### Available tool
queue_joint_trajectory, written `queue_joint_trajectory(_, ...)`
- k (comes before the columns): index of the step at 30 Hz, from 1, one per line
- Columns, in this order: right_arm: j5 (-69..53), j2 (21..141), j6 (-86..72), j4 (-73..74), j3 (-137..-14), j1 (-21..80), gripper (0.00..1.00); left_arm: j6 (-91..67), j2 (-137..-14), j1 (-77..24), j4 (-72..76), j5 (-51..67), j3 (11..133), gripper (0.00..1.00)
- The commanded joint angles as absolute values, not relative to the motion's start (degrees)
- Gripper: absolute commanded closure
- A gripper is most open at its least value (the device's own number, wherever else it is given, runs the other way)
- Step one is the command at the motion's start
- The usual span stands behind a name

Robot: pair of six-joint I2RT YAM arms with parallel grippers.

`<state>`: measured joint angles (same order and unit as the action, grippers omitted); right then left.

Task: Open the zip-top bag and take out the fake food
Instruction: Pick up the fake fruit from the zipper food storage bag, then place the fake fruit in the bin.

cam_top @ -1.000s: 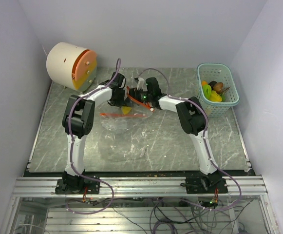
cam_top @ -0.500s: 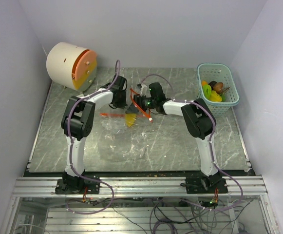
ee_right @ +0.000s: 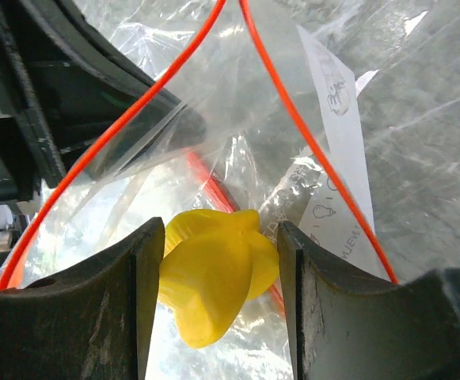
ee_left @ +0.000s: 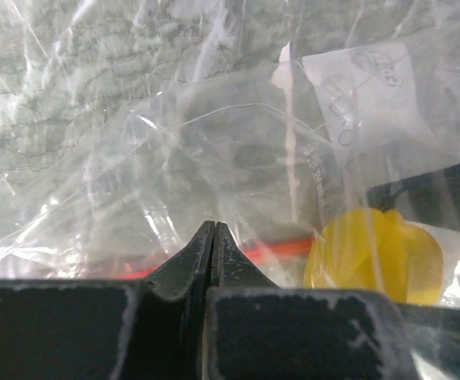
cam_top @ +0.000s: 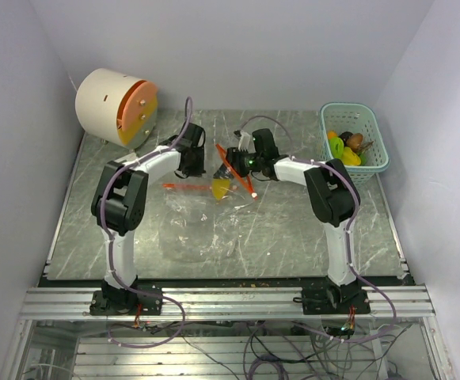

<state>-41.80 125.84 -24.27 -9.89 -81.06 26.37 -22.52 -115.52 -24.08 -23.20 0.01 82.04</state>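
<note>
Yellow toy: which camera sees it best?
The right wrist view: the yellow toy is big, sharp, between the fingers of the right gripper. The left wrist view shows it through the zip-top bag; the top view shows a tiny speck.

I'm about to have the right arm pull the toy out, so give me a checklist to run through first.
1. Bag hold: left fingers shut on the zip-top bag: ok.
2. Mouth: red zip strip spread apart: ok.
3. Grip: yellow fake food piece between the right fingers, touching both: ok.
4. No plastic caught in that grip: cannot tell.
5. Way out through the mouth unobstructed: cannot tell.
</note>
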Motion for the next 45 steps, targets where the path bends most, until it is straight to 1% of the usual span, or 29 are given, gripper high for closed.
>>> queue_joint_trajectory(1,-40.0,121.6,-24.8,-10.4,-79.8,23.4,0.93,-22.2,-112.2,-24.2,-24.1,-0.6,81.6,0.93)
queue_joint_trajectory(7,-36.3,115.2,-27.4,-10.4,-78.3,16.6,0.91,-22.2,-111.9,-24.2,-23.4,-0.3,78.3,0.93)
queue_joint_trajectory(12,-31.4,109.5,-23.6,-2.8,-81.6,11.9,0.91,-22.8,-112.2,-24.2,-21.9,0.3,76.7,0.93)
queue_joint_trajectory(17,-29.6,105.9,-20.5,3.0,-86.3,5.7,0.89,-22.1,-112.1,-24.2,-22.5,0.6,77.7,0.93)
queue_joint_trajectory(22,-23.9,102.4,-21.2,7.5,-90.1,-1.6,0.88,-21.6,-110.5,-24.2,-23.5,1.0,79.3,0.93)
queue_joint_trajectory(28,-19.2,99.3,-26.7,9.5,-89.2,-12.1,0.87,-21.4,-106.5,-24.3,-24.6,2.0,80.6,0.93)
queue_joint_trajectory(34,-17.0,99.1,-26.2,10.2,-86.6,-14.7,0.84,-20.8,-104.1,-24.2,-26.8,2.4,84.0,0.92)
queue_joint_trajectory(40,-13.6,102.3,-23.5,9.7,-89.5,-15.1,0.83,-20.7,-102.4,-24.2,-27.1,3.5,85.3,0.89)
queue_joint_trajectory(42,-13.6,103.6,-23.0,10.6,-91.9,-15.1,0.80,-20.7,-102.0,-24.2,-27.0,3.7,85.2,0.88)
queue_joint_trajectory(45,-15.3,103.0,-23.2,9.7,-92.6,-15.0,0.67,-20.6,-101.3,-24.2,-27.0,3.5,85.0,0.87)
